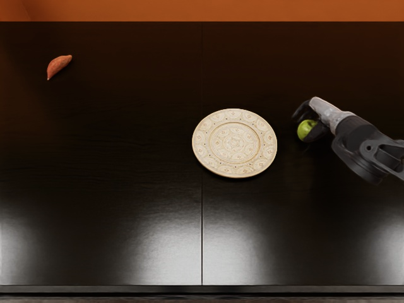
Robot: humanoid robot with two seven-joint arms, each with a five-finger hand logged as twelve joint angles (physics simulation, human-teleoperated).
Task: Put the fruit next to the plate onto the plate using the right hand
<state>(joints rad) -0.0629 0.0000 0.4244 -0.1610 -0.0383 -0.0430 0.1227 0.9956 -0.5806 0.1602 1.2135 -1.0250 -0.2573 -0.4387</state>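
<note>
The right hand (pixel 310 118) is gripping the green fruit (pixel 306 129). Lifting clear before reaching the plate (pixel 203 142) looks wisest.

Right hand (pixel 315 117) comes in from the right edge, dark fingers curled around a green apple (pixel 306 129). The apple sits right of the plate (pixel 234 143), near it but not touching. Can't tell if it's off the table (pixel 113 189). The patterned cream plate is mid-table with nothing on it. A sweet potato (pixel 59 65) lies far back-left, well apart.
</note>
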